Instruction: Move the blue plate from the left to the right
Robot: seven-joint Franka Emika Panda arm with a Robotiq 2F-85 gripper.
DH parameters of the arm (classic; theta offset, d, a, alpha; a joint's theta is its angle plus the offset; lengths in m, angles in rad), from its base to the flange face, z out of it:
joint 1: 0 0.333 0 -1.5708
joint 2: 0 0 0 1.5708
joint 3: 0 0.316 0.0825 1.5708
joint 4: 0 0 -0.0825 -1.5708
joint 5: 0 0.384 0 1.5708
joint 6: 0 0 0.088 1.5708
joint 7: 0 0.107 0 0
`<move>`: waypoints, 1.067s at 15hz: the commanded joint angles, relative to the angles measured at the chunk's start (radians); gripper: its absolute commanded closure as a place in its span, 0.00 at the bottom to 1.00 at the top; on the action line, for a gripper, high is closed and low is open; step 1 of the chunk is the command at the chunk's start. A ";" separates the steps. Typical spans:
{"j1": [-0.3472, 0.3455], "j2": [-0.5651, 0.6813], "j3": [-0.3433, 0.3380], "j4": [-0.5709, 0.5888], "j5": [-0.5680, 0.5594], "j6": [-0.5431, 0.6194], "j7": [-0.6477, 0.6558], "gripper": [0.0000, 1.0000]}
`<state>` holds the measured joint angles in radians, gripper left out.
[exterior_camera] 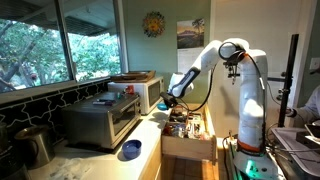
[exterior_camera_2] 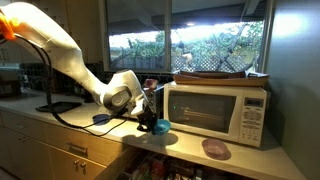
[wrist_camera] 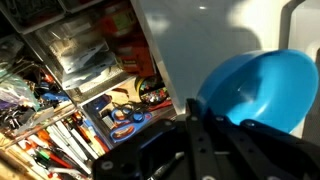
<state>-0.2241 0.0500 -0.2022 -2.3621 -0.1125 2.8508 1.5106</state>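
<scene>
Right now pinching the blue plate [wrist_camera: 262, 88] by its near rim, with the claw [wrist_camera: 200, 122] pressed together on that edge in the wrist view. Cannot make out the exact contact, dark and blurred at the bottom of that view. Holding the plate tilted, hollow side toward the camera, over the white counter [wrist_camera: 200, 40] and just beside an open drawer [wrist_camera: 80, 90] packed with tools and small boxes. In an exterior view, same plate [exterior_camera_2: 161, 127] as a bright cyan patch at the tip of the claw [exterior_camera_2: 150, 121], in front of the white microwave [exterior_camera_2: 215, 112] and near the front edge of the counter [exterior_camera_2: 255, 155]; hard to tell whether touching the surface or just above it. Well apart from the held plate, back along the white arm [exterior_camera_2: 60, 45]: a darker blue bowl [exterior_camera_2: 100, 118] on the counter. Also a pinkish flat dish [exterior_camera_2: 215, 150] on the counter before the microwave door. In an exterior view, white arm [exterior_camera: 235, 60] reaching toward the microwave [exterior_camera: 140, 92], claw [exterior_camera: 167, 103] low beside it, plate a small blue patch at its tip. Near the counter edge, beside a toaster oven [exterior_camera: 100, 122], the darker blue bowl [exterior_camera: 130, 150]; open drawer [exterior_camera: 190, 138] just beyond it.
</scene>
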 commanded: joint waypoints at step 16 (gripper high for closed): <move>0.154 0.244 -0.145 0.199 -0.056 -0.102 0.225 0.99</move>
<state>-0.1245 0.2698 -0.3051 -2.1821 -0.1279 2.7756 1.6730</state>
